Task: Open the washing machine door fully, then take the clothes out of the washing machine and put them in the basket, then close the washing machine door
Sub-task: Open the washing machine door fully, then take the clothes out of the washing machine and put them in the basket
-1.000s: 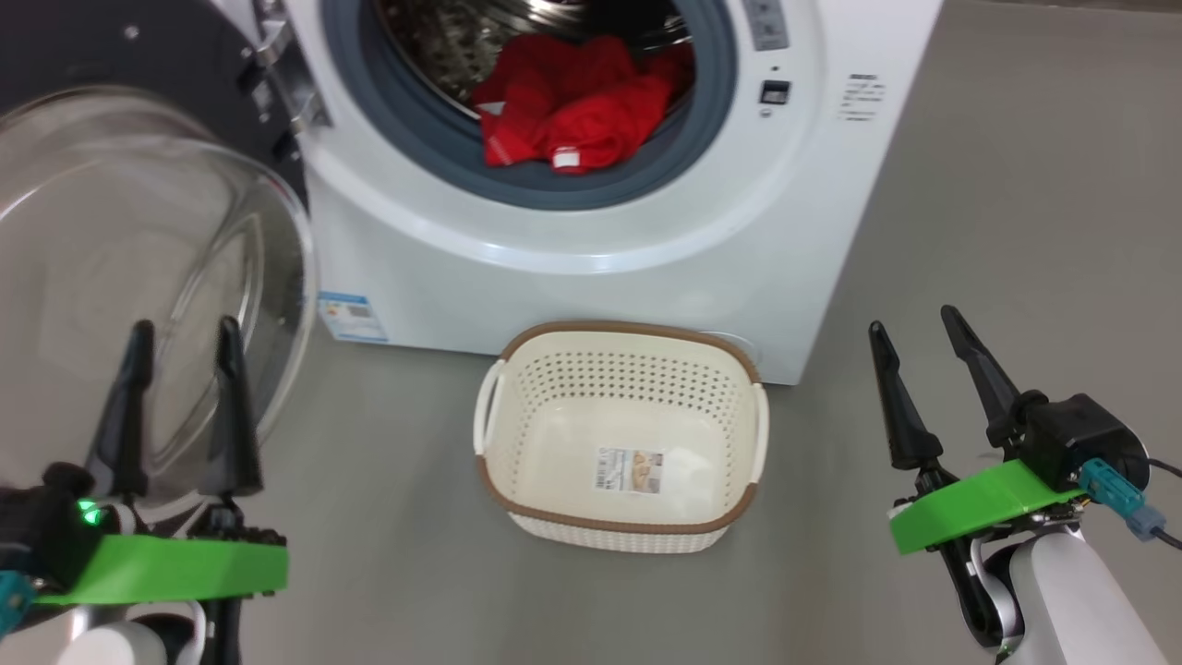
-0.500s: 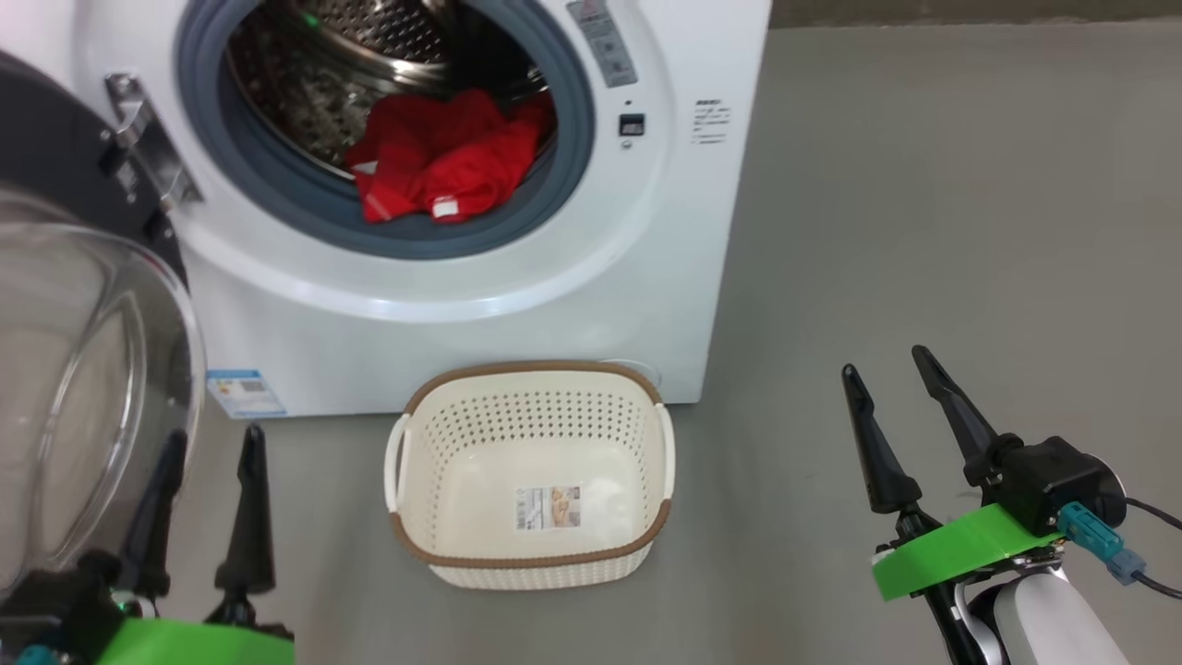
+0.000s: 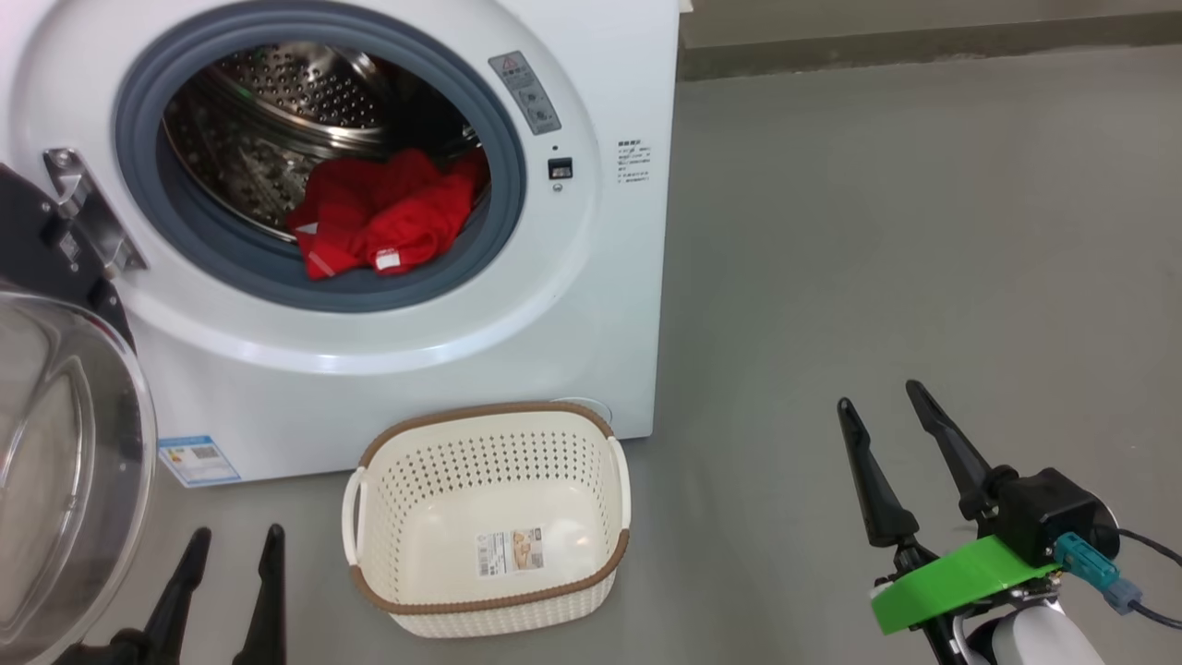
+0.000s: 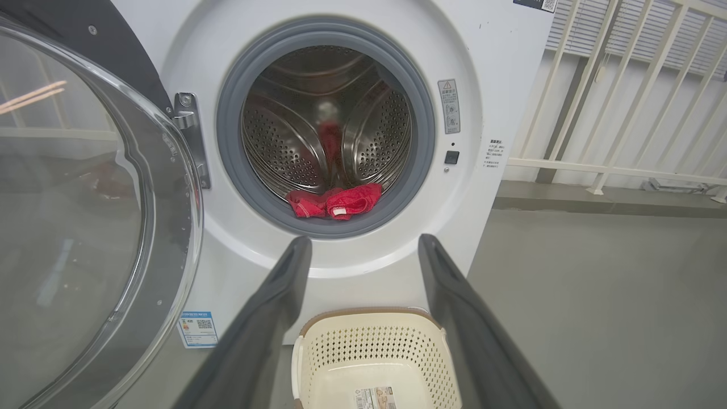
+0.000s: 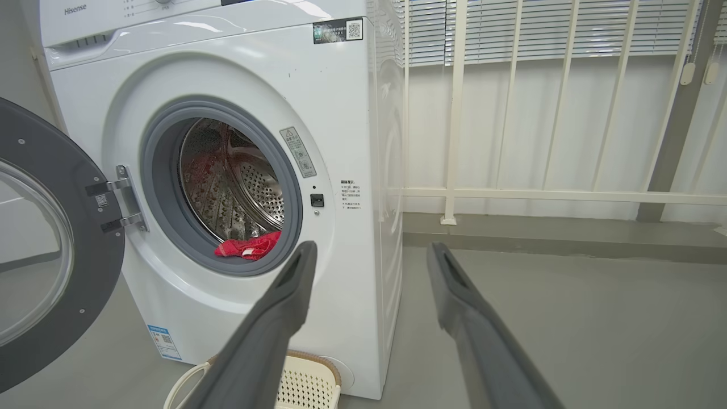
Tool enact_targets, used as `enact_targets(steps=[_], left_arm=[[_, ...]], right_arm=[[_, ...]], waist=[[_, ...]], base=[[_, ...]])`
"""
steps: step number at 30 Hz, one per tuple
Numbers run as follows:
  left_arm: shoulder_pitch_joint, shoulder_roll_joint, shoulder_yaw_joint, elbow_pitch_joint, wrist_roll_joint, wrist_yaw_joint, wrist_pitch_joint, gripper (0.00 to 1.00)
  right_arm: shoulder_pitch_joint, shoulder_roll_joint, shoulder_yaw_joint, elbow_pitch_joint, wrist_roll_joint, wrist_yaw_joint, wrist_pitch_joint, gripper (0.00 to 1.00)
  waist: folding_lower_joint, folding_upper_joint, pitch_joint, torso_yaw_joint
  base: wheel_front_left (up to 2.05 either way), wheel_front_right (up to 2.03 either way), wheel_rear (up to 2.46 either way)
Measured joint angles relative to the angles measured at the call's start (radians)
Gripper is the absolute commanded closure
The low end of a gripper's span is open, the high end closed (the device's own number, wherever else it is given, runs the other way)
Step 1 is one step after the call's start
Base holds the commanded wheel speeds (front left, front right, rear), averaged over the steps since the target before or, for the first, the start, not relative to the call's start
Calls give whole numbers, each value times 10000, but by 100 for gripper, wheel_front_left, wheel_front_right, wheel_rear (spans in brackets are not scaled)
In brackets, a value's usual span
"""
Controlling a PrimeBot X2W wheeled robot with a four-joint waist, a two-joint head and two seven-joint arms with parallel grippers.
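The white washing machine (image 3: 517, 305) (image 4: 227, 267) (image 5: 352, 142) stands with its door (image 3: 55, 462) (image 4: 85, 199) (image 5: 45, 255) swung open to the left, glass bowl facing me. Red clothes (image 3: 379, 222) (image 4: 335, 201) (image 5: 250, 247) lie at the front of the steel drum, one small white label showing. On the floor before the machine sits the cream basket (image 3: 489, 517) (image 4: 375, 358) (image 5: 301, 386), with nothing in it. My left gripper (image 3: 235, 545) (image 4: 363, 244) is open at the lower left, beside the door glass. My right gripper (image 3: 882, 402) (image 5: 369, 250) is open, right of the basket, holding nothing.
Grey floor (image 3: 905, 231) stretches to the right of the machine. Behind it runs a white railing (image 5: 511, 196) with blinds and a raised grey kerb (image 5: 539, 233). A blue-and-white sticker (image 3: 199, 459) marks the machine's lower left front.
The whole head view has shifted: machine and basket now lie further left and lower, so the camera has moved. Both grippers stay open; the left one now sits lower in the picture.
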Motion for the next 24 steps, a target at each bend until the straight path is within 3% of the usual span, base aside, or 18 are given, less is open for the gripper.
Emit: enact_targets(steps=[24], left_arm=[[593, -33, -77, 203, 65, 403, -146, 0]], right_arm=[[721, -81, -42, -81, -6, 0, 0, 0]], waist=[[0, 0, -388, -220]], base=[[3, -3, 0]])
